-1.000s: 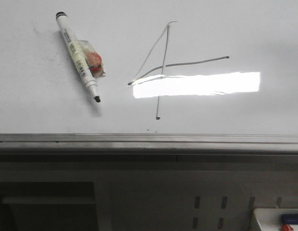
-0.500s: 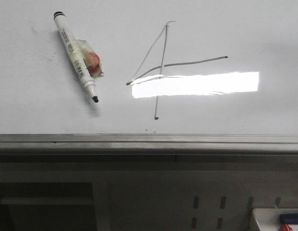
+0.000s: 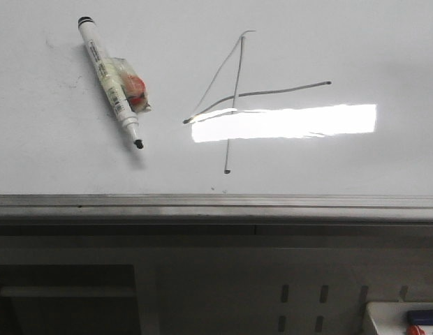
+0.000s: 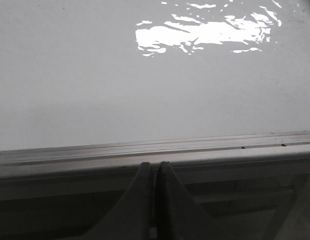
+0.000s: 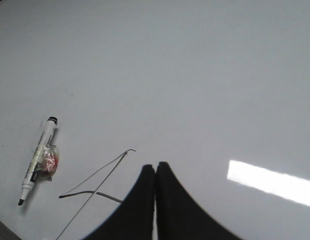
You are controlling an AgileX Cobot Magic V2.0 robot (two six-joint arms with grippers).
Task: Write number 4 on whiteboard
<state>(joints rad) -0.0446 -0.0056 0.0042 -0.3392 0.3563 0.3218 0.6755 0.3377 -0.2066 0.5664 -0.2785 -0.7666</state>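
The number 4 (image 3: 237, 98) is drawn in thin dark-grey lines on the whiteboard (image 3: 342, 42), its crossbar curving right and its stem ending near the front rail. The right wrist view also shows the number 4 (image 5: 95, 177) partly behind the fingers. A white marker (image 3: 110, 82) with a black cap end and a taped orange piece lies uncapped on the board left of the 4; it is also in the right wrist view as the marker (image 5: 37, 162). My left gripper (image 4: 156, 166) is shut and empty at the board's edge rail. My right gripper (image 5: 155, 166) hangs shut and empty above the board.
The grey metal edge rail (image 3: 216, 202) runs along the whiteboard's front. Below it is a dark frame with slots. A white box (image 3: 405, 317) with blue and red items sits at the lower right. A bright light glare (image 3: 283, 122) crosses the 4.
The view shifted very slightly between the earliest frame and now; the marker and the drawn 4 lie as before.
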